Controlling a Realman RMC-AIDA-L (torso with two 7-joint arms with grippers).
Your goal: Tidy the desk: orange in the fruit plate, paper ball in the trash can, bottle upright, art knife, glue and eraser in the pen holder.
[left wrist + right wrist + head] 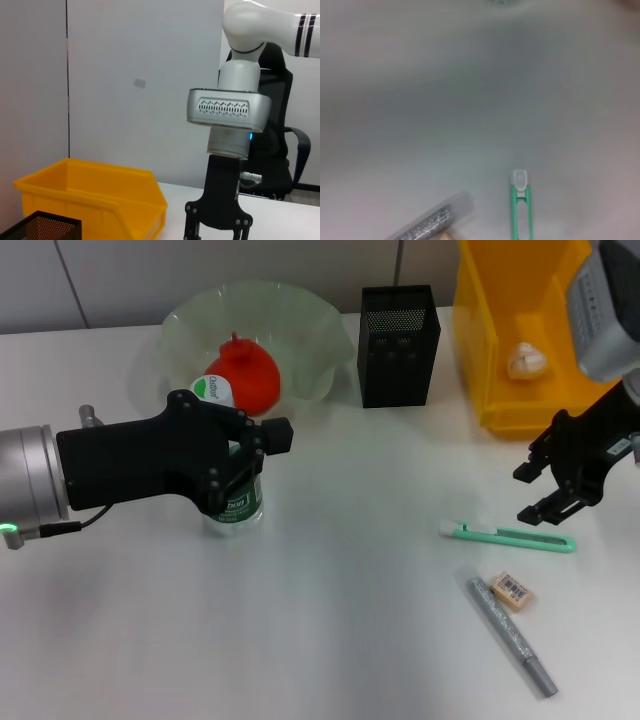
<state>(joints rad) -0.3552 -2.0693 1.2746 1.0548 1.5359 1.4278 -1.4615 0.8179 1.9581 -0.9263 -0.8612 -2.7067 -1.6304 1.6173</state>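
White desk (330,620) fills the head view, with a pale wall behind. Centre left, the left gripper (240,465) has its jaws closed on nothing near the upright bottle (232,502), just below the fruit plate (320,340) that holds the orange (245,375). At right, the right gripper (550,490) hovers with jaws spread and empty above the green art knife (510,536). The eraser (513,591) and silver glue stick (512,636) lie lower right; the paper ball (527,360) sits in the yellow trash can (490,330), beside the pen holder (398,345). The knife looks light, stiff and thin, so likely best pinched across its middle.
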